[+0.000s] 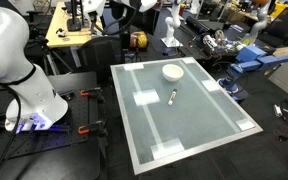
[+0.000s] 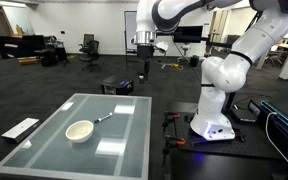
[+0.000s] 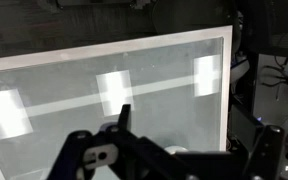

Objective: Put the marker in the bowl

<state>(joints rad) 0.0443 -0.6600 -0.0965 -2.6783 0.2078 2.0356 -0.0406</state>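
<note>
The white bowl (image 1: pixel 172 71) (image 2: pixel 80 130) sits on the glass-topped table (image 1: pixel 204 130) (image 2: pixel 124 160). The marker (image 1: pixel 172 96) (image 2: pixel 103 118) lies flat on the table a short way from the bowl, apart from it. My gripper (image 2: pixel 144 68) hangs high above the table's far end, well away from both. In the wrist view its fingers (image 3: pixel 182 135) stand wide apart with nothing between them. A pale sliver of the bowl (image 3: pixel 174 152) shows behind them. The marker is hidden in the wrist view.
Pale square reflections of lights show on the table top. The white robot base (image 1: pixel 34 100) (image 2: pixel 214 115) stands beside the table, with red clamps (image 1: pixel 84 130) near it. A black box (image 2: pixel 117 86) sits on the floor beyond the table. Cluttered benches (image 1: pixel 249 55) stand nearby.
</note>
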